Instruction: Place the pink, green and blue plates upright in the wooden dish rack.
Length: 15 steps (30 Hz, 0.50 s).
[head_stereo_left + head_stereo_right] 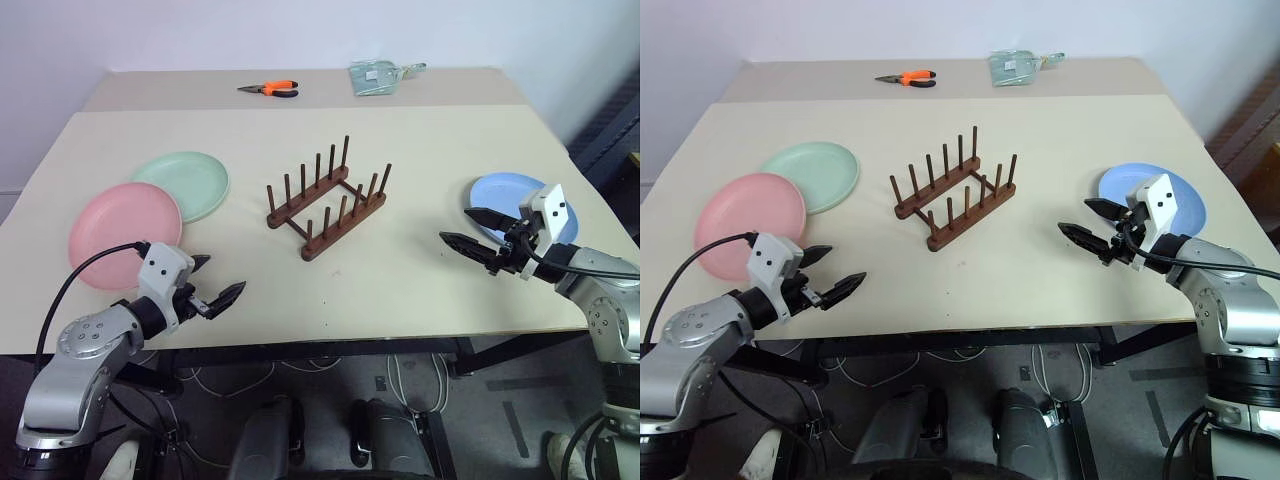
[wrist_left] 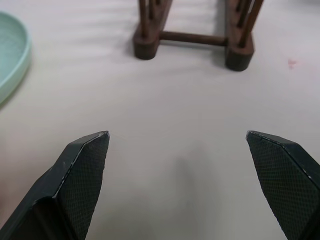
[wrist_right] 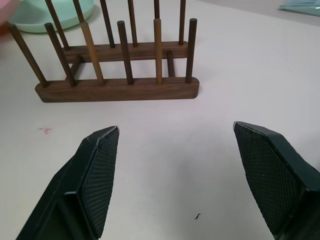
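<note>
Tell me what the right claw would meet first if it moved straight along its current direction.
Probably the rack: the right claw is open, with bare table ahead, then the rack's near rail, though depth is unclear.

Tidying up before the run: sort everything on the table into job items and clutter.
Job items: pink plate, green plate, blue plate, wooden rack.
Clutter: orange pliers, clear plastic packet.

Beige table (white wall behind)
</note>
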### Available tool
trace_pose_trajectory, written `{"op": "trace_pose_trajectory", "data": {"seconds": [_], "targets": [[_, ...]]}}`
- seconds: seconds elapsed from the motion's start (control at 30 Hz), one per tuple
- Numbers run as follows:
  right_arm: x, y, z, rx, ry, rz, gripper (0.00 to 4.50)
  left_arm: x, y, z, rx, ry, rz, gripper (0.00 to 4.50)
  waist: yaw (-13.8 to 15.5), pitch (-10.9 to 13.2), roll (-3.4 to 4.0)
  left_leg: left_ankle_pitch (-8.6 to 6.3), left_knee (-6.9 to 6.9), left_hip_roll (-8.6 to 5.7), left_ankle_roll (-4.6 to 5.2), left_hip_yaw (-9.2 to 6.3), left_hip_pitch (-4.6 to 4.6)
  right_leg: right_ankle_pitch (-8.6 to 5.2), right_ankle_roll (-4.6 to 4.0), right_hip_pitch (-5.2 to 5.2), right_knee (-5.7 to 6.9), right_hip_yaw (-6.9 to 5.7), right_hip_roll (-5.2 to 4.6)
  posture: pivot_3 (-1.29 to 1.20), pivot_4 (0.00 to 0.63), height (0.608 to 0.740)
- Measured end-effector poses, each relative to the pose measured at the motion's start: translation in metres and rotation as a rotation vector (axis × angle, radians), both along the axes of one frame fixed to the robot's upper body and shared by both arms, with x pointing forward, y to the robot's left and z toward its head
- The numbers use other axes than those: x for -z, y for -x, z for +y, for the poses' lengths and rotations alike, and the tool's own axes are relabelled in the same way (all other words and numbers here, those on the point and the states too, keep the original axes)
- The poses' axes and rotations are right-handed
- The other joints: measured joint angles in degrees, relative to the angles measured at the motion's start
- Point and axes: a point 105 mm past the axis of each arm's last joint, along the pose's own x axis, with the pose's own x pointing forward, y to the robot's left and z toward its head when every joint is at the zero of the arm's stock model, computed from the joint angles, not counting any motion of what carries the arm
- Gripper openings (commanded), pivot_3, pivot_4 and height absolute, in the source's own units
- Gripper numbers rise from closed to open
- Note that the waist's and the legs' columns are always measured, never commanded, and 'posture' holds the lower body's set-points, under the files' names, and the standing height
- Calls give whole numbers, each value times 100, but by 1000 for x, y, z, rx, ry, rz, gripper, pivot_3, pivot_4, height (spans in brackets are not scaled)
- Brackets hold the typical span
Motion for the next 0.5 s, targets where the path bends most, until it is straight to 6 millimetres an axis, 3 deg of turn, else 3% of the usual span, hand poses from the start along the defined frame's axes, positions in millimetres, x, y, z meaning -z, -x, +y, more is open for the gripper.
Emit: {"op": "trace_pose_trajectory", "data": {"seconds": [0.27,0.4,0.5], "targets": [[8,-3,8,-10,36,6,3709,8,0,-18,31,34,19,4500,3,0,0,1,0,0,1,0,-1,0,0,0,0,0,0,0,150,740],[8,0,15,-38,47,5,3709,19,0,-45,93,21,36,4500,29,0,0,0,0,-3,2,0,-2,1,1,1,-1,0,0,0,150,740],[12,9,32,-91,72,4,3709,21,-15,-72,104,39,2,4500,39,-1,2,0,0,-5,5,0,-2,1,2,3,-1,0,-1,0,150,740]]}}
